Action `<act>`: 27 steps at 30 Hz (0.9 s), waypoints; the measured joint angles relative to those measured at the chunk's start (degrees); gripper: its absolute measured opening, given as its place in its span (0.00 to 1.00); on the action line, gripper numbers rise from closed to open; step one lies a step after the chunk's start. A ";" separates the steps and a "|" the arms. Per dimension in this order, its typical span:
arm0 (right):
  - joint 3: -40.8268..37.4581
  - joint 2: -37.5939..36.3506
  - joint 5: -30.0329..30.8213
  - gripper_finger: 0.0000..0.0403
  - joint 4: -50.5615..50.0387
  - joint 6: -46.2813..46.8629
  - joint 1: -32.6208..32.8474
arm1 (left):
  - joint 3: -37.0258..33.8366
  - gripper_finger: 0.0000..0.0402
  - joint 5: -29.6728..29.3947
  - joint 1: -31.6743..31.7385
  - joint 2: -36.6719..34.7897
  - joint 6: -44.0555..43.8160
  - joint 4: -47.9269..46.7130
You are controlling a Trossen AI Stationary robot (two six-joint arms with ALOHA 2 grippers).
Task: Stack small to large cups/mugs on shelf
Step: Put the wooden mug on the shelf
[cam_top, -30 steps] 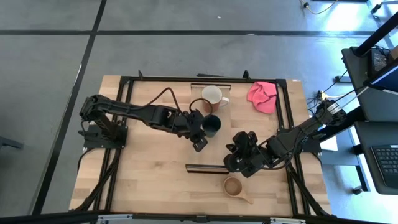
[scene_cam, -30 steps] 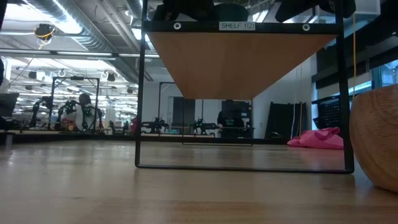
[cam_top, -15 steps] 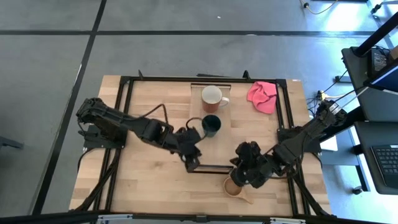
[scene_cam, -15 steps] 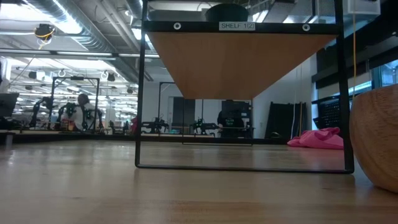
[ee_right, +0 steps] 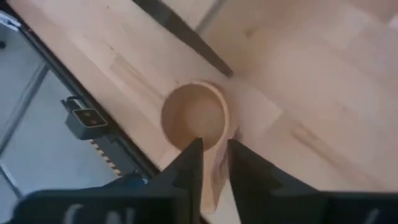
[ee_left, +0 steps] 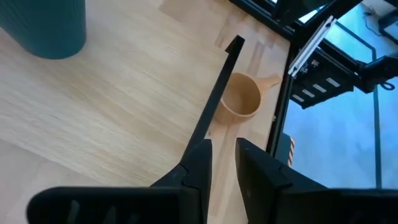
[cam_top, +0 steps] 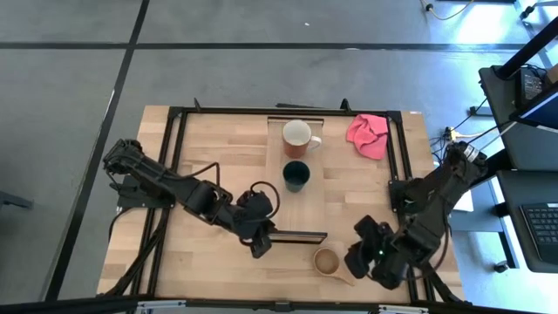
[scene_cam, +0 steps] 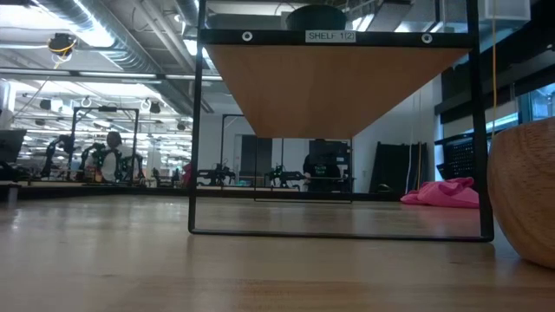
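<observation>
On the shelf (cam_top: 295,205) stand the red-orange mug (cam_top: 297,134) and, nearer, the dark green cup (cam_top: 296,174), each on its base. The green cup also shows in the left wrist view (ee_left: 43,25) and atop the shelf in the low view (scene_cam: 316,16). The tan wooden cup (cam_top: 327,260) stands on the tabletop just past the shelf's near end, with its stubby handle (cam_top: 347,278) pointing near-right. My left gripper (cam_top: 260,242) is slightly open and hovers at the shelf's near-left corner. My right gripper (cam_top: 361,258) is slightly open, just right of the wooden cup (ee_right: 196,115), above its handle.
A pink cloth (cam_top: 367,135) lies near the table's far right corner. A black metal frame (cam_top: 388,166) runs along both sides of the table. The shelf's dark near edge (ee_left: 217,99) lies between my left gripper and the wooden cup (ee_left: 240,98). Bare tabletop (cam_top: 209,270) is near-left.
My left gripper drew back from the green cup toward the table's near edge, and the cup stays upright on the shelf. My right gripper moved from the shelf's near end toward the near right, ending beside the wooden cup.
</observation>
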 joint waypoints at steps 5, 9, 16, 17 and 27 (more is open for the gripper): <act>-4.75 0.29 0.11 0.30 5.19 7.02 1.77 | 0.00 0.17 -1.04 -0.16 0.00 -1.06 0.24; -11.02 1.22 0.28 0.33 12.41 11.76 2.29 | 0.00 0.17 -1.19 -0.13 0.00 -1.05 1.10; -19.42 2.08 0.29 0.31 22.10 14.72 2.26 | 0.00 0.17 -1.15 -0.13 0.00 -0.98 0.79; -20.15 2.08 0.29 0.30 23.73 14.66 2.26 | 0.00 0.17 -1.15 -0.13 0.00 -0.98 0.63; -23.18 2.45 1.35 0.29 32.66 13.32 1.69 | -0.02 0.17 -0.23 1.17 0.00 0.53 0.13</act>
